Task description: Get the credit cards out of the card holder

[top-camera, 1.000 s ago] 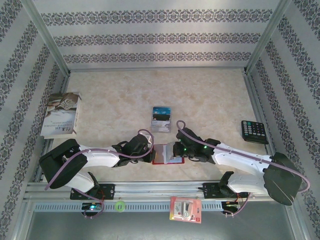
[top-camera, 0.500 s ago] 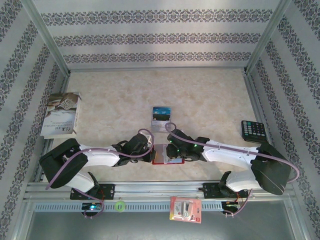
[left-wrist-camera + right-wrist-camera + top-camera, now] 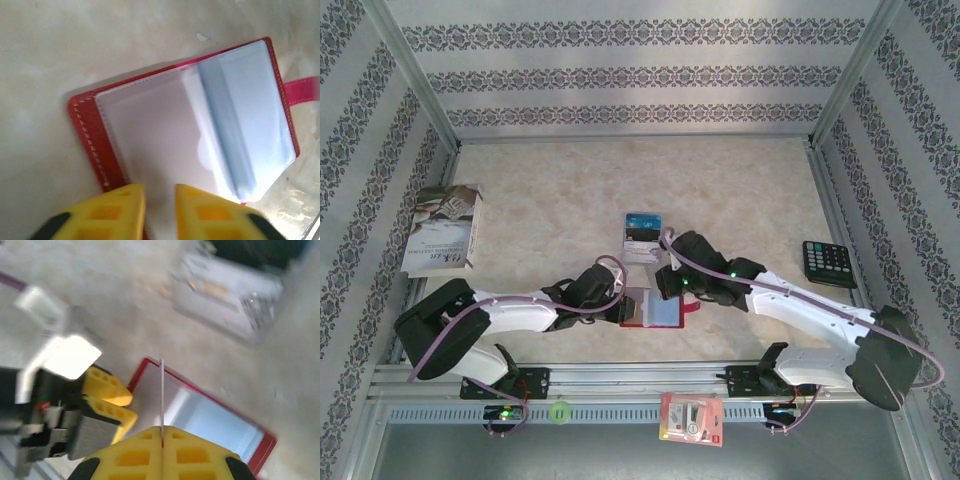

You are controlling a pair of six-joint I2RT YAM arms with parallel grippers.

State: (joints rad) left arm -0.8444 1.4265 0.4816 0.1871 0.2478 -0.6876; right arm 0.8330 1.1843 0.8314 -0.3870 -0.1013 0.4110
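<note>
Since a sec ago the right arm has swung back off the card holder (image 3: 657, 311) & lifted, and the left tool (image 3: 160, 195) has let its jaws part. Right tool (image 3: 162, 435) is pinched tight on 1 thin card (image 3: 162, 390), seen edge-on, held up above the open holder. Left tool sits at the holder's left edge w/ a narrow gap btwn its yellow fingers (image 3: 120, 210). Holder lies open on the tabletop (image 3: 750, 190), front centre, clear pockets (image 3: 240, 115) up, snap tab (image 3: 300, 92) out to the right. A clear plastic package w/ a blue top lies just beyond it.
</note>
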